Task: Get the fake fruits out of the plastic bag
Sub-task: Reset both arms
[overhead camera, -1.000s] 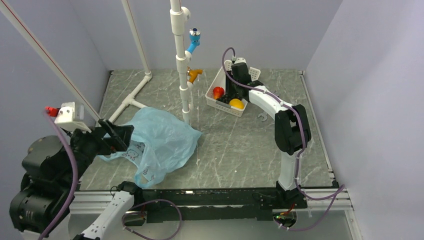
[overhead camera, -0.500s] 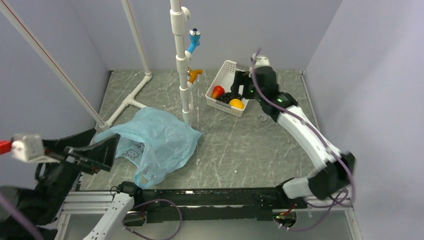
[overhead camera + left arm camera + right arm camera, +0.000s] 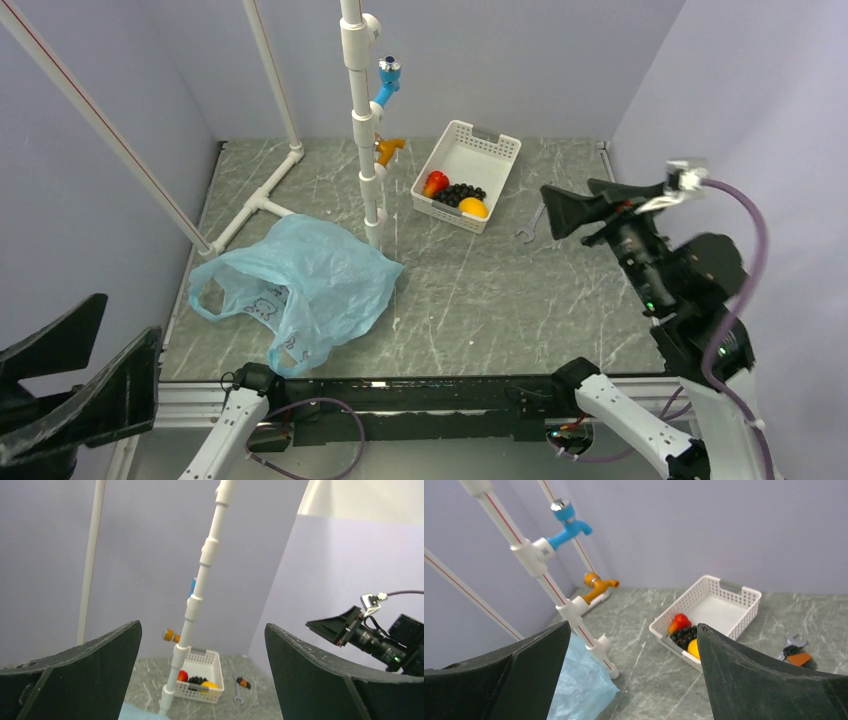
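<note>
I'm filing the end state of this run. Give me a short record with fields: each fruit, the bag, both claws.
red-orange fruit: in the white basket, at its near end
grapes: in the basket, between the two round fruits
yellow-orange fruit: in the basket, at its near end
plastic bag: crumpled on the table, near left; no fruit shows through
left claw: open, empty, in the air
right claw: open, empty, in the air
wrench: on the table, right of the basket

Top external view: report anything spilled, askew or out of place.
Nothing spilled. The fake fruits sit together in the white basket; the plastic bag lies crumpled; a wrench and an orange-and-black object lie loose on the table beside the basket.
</note>
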You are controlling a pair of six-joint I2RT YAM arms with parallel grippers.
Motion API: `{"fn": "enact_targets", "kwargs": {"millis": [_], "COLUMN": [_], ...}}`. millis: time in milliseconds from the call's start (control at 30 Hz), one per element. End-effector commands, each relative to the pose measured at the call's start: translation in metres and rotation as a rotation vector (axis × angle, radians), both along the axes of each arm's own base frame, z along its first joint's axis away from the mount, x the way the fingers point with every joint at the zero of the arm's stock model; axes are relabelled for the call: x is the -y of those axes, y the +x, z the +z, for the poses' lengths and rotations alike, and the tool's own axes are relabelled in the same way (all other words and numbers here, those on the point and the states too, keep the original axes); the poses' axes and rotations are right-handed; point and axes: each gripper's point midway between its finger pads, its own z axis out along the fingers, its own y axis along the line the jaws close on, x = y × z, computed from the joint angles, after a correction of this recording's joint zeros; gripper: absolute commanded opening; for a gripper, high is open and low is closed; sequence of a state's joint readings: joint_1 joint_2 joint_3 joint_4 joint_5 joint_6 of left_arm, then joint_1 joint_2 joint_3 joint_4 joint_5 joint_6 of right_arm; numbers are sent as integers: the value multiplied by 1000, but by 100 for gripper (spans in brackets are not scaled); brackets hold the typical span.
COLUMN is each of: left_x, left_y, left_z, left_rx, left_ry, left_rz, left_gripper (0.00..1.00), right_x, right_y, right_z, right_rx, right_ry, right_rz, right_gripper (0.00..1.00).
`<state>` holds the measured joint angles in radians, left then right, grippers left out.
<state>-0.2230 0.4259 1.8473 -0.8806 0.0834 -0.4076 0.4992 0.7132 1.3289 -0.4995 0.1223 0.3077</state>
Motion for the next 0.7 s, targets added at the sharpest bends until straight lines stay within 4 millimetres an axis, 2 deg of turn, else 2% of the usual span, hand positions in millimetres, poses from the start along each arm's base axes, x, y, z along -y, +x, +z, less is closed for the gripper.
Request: {"fn": "enact_targets", "kwargs": {"millis": [0,100,233,367,500,667], "left_x": [-9,-16,-25,-28,-27,-25], "left_y": [-28,-42,-52,-56,-52,-44], "left_z": [26,33,36,35,32,30], "left_rx": [148,204,236,247,233,211], "left_ry": [-29,-52,-75,-78,-75,-77], "left_rz": [25,43,75,89,89,83], "left_gripper": [99,99,99,99,99,99], "right_x": [24,44,72,92,101,97], "right_y": [-32,-48,-65,-72,-71,-68], "right_z": [23,34,42,45,42,39], "right_rx": [63,106,142,147,131,129], "right_ry": [37,65,110,157,169,139], "right_rz": [-32,-89,-179,-266,-312,-301], "right_gripper": [100,100,100,100,100,100]}}
